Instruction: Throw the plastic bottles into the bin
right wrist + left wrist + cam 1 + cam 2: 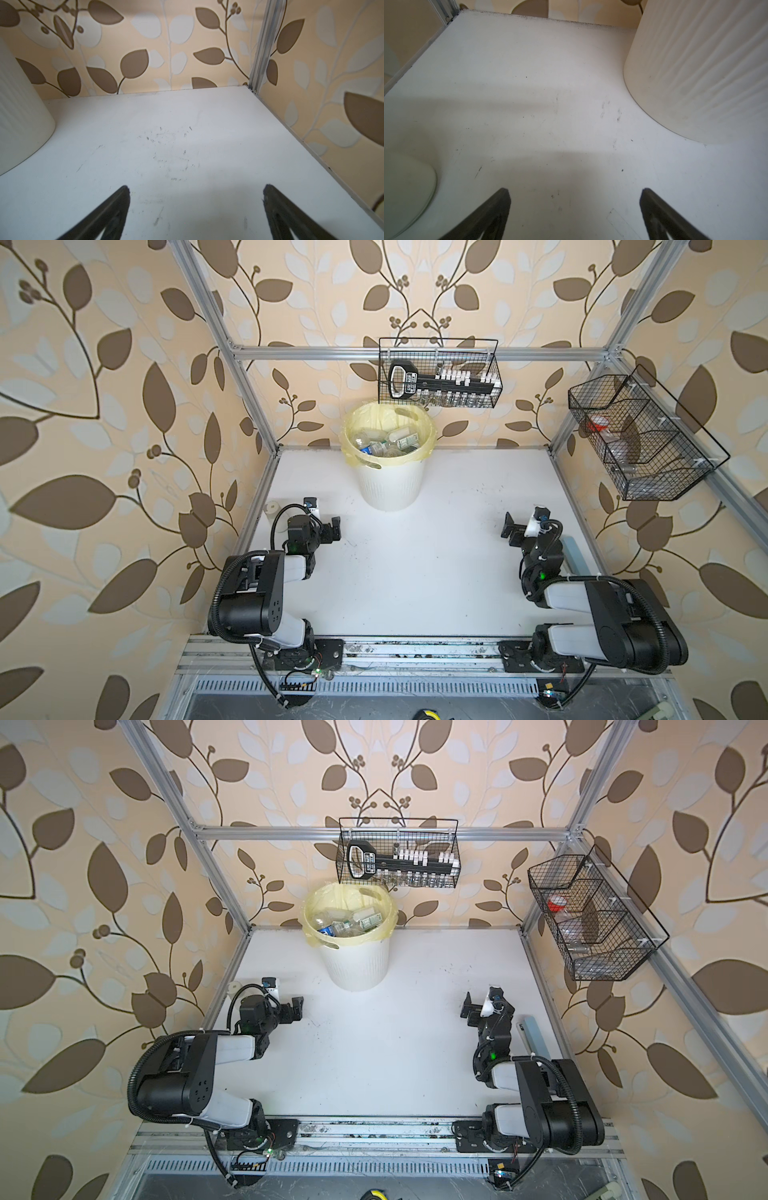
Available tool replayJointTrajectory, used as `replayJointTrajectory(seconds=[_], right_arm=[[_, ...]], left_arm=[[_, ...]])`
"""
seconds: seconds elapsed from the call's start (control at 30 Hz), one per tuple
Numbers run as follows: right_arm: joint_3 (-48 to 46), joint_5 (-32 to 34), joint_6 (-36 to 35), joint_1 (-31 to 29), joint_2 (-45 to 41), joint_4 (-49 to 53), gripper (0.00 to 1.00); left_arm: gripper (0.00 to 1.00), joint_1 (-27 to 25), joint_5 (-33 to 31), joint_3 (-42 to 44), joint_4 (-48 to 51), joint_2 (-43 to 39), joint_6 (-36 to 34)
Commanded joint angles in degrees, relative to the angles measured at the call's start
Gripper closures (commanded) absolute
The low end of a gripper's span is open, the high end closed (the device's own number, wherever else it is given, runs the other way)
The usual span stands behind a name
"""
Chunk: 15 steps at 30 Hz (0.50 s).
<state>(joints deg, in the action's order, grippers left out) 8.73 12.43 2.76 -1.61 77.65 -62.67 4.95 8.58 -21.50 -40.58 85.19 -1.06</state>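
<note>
Left gripper (334, 528): jaws spread wide, nothing between them. The left wrist view confirms it, with fingertips (500, 203) apart over bare table (550, 104). Right gripper (511, 531) is the same, wide apart and empty, fingertips (272, 199) over scuffed table surface. Both arms are folded back near their bases. The left gripper is by the left edge and the right gripper by the right edge, well apart from each other. Bin (388, 485) stands upright at the back of the table, a bit left of centre, with a yellow liner (351, 456) folded over its rim. Bottles (386, 443) lie piled inside the bin in both top views. They are mostly clear; one has a blue label and one a green-and-white label, and the count can't be told. The ribbed bin wall also shows at the edge of each wrist view. Jar (272, 508) sits at the left table edge just beside the left arm, partly hidden by it. Back basket (438, 373) hangs on the rear rail above the bin and holds a black-and-white rack of small items. Side basket (640, 439) hangs on the right rail with something red in one compartment; the rest is too unclear.
</note>
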Motion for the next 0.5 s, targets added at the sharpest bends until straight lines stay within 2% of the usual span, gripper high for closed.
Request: replayJointTrajectory(seconds=[0.0,0.07,0.13,0.47], right_arm=[[-0.6,3.0,-2.6,-3.3,-0.2,-0.7,0.0],[-1.9,5.0,-2.8,-3.9,0.0,-3.7,0.0],[-1.4,6.2,-2.6,-4.0,-0.1,-2.2,0.0],[-1.6,6.8,-2.7,-4.4,-0.1,-3.0,0.0]], left_arm=[[0.01,0.3,0.5,0.1,-2.4,0.0,0.5],[0.01,0.3,0.5,0.1,-2.4,0.0,0.5],[0.01,0.3,0.5,0.1,-2.4,0.0,0.5],[0.01,0.3,0.5,0.1,-2.4,0.0,0.5]])
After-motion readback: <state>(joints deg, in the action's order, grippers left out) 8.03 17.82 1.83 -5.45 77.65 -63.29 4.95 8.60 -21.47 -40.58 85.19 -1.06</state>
